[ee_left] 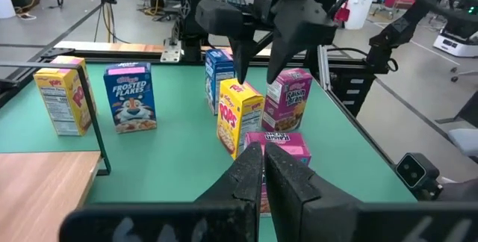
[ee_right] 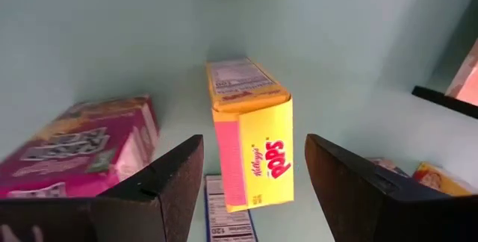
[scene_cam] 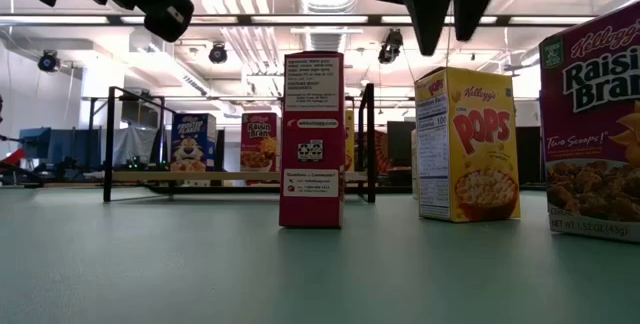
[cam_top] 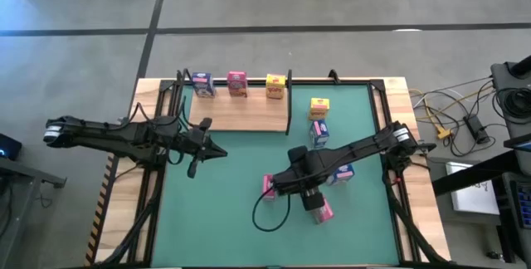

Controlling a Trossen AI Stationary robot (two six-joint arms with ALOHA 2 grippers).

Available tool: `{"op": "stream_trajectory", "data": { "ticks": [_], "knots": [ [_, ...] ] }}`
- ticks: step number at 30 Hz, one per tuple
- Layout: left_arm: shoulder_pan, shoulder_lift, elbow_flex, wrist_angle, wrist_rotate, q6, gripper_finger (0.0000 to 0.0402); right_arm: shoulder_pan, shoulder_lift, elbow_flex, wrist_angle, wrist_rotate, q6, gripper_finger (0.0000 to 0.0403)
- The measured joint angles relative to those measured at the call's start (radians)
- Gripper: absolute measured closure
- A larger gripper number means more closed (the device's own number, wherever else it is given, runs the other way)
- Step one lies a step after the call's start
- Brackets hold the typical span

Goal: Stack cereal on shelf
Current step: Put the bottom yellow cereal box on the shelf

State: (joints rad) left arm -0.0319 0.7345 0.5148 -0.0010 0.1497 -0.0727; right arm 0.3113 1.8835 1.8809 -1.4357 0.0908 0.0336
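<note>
The right gripper [ee_right: 254, 175], fingers apart, hangs over an upright yellow Pops box [ee_right: 254, 134] at lower centre of the high view. For a sure grasp it should descend straight, centred on the broad faces, clear of the pink box [ee_right: 89, 149] beside it. The shelf [cam_top: 241, 115] waits upper left, three boxes aboard. The left gripper [ee_left: 263, 169], fingers together, idles near it.
</note>
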Motion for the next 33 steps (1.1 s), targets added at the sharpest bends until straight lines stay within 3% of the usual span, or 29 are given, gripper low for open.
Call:
{"op": "stream_trajectory", "data": {
  "ticks": [19, 33],
  "knots": [
    [0.000, 0.000, 0.000, 0.001, 0.000, -0.015, 0.0401, -0.017, 0.000, -0.141, 0.040, 0.023, -0.022, 0.0180],
    [0.000, 0.001, 0.000, 0.001, 0.000, -0.015, 0.0401, -0.024, 0.013, -0.153, 0.084, 0.004, -0.002, 0.0240]
  ]
}}
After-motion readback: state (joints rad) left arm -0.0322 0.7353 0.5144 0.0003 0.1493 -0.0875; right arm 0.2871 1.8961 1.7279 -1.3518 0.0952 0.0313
